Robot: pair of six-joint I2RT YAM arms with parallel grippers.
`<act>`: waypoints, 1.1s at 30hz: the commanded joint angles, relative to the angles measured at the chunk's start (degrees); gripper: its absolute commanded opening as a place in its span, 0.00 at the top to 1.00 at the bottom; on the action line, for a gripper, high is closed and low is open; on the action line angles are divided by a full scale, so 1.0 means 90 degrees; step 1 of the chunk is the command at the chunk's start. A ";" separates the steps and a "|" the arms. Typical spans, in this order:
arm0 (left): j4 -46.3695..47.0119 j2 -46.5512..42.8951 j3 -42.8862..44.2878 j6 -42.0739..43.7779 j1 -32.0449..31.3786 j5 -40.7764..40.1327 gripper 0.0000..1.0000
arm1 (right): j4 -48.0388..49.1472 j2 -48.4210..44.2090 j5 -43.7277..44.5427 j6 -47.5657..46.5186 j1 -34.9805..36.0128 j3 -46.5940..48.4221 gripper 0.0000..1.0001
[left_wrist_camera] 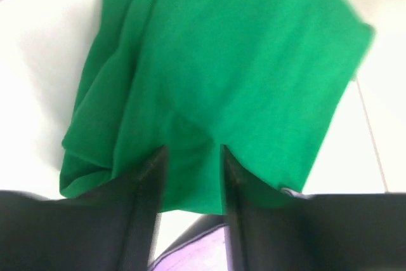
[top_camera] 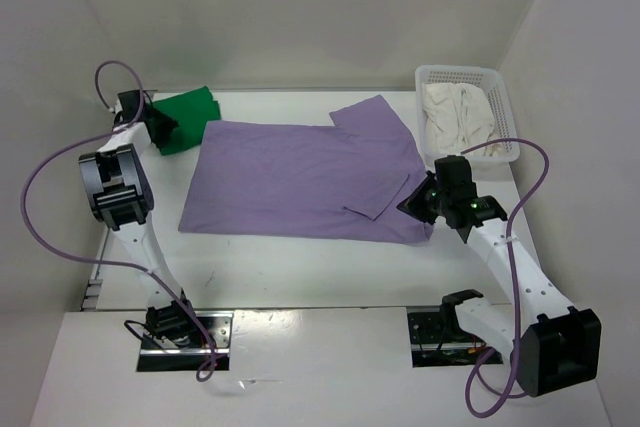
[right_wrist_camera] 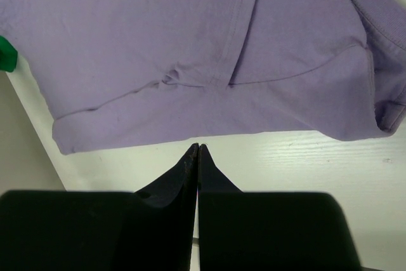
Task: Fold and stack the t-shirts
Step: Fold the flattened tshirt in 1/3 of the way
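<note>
**Overhead view with both wrist views.** Your left gripper (left_wrist_camera: 190,150) stood at the far left of the table (top_camera: 300,267), over the green shirt (top_camera: 188,117). Its jaws were parted, and green cloth showed through the gap between them. The green shirt lay in loose, uneven folds near the far left corner, its right edge meeting the far left corner of the purple shirt (top_camera: 300,179).

The purple shirt lay spread flat across the middle of the table. One sleeve was turned in over the body near the right side, and the other reached out at the far edge.

Your right gripper (right_wrist_camera: 198,147) was closed, with the fingertips pressed together and nothing between them. It sat above the purple shirt, near its right end.

The cream shirt (top_camera: 458,115) lay crumpled inside the white basket (top_camera: 460,69) at the far right corner, apart from the green shirt and near the purple shirt's far sleeve.
</note>
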 commanded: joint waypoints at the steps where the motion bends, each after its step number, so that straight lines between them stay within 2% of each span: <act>1: 0.0186 -0.0567 0.0163 0.0101 0.0027 0.0122 0.47 | 0.0115 -0.0073 -0.0064 -0.0012 0.0057 0.0241 0.97; 2: 0.0284 -0.0985 -0.0186 0.0014 0.0027 0.0190 0.35 | 0.0116 -0.0005 -0.0122 -0.0012 0.0057 0.0241 0.97; 5: 0.0732 -0.1933 -0.1240 -0.0074 0.0027 0.0104 0.30 | 0.0252 0.0064 -0.0045 -0.0070 0.0057 0.0241 0.97; 8: 0.0871 -0.3678 -0.2920 -0.0016 -0.0313 -0.0218 0.47 | 0.0389 0.0201 0.0160 -0.0070 0.0057 0.0241 0.96; 9: 0.0813 -0.3964 -0.3282 0.0158 -0.0460 -0.0287 0.52 | 0.0389 0.0385 0.0161 -0.0070 0.0057 0.0241 0.96; 10: 0.0715 -0.4170 -0.3566 0.0257 -0.0606 -0.0346 0.62 | 0.0477 0.0473 0.0161 -0.0070 0.0057 0.0241 0.96; 11: 0.0337 -0.4433 -0.3917 0.0354 -0.0753 -0.0433 0.64 | 0.0477 0.0571 0.0161 -0.0070 0.0057 0.0241 0.96; 12: 0.0102 -0.4504 -0.4017 0.0616 -0.1025 -0.0521 0.66 | 0.0545 0.0649 0.0161 -0.0070 0.0057 0.0241 0.96; 16: -0.0944 -0.4641 -0.4281 0.1066 -0.1086 -0.0522 0.70 | 0.0692 0.0952 0.0083 -0.0070 0.0057 0.0300 0.96; 18: -0.1277 -0.4709 -0.4418 0.1233 -0.1086 -0.0522 0.63 | 0.0692 0.1099 0.0083 -0.0128 0.0057 0.0300 0.96; 19: -0.1365 -0.4710 -0.4563 0.1302 -0.1086 -0.0522 0.50 | 0.0760 0.1157 0.0083 -0.0129 0.0057 0.0300 0.93; 20: -0.1453 -0.4710 -0.4642 0.1302 -0.1086 -0.0522 0.46 | 0.0761 0.1284 0.0083 -0.0129 0.0057 0.0300 0.91; 24: -0.1532 -0.4681 -0.4702 0.1429 -0.1086 -0.0756 0.33 | 0.0927 0.1645 0.0014 -0.0129 0.0116 0.0242 0.79; 26: -0.1532 -0.4389 -0.4702 0.1507 -0.1086 -0.0853 0.33 | 0.1082 0.1850 0.0014 -0.0129 0.0194 0.0241 0.72; 33: -0.1278 -0.3832 -0.4565 0.1508 -0.1086 -0.1156 0.38 | 0.1590 0.2602 0.0014 -0.0129 0.0409 0.0300 0.66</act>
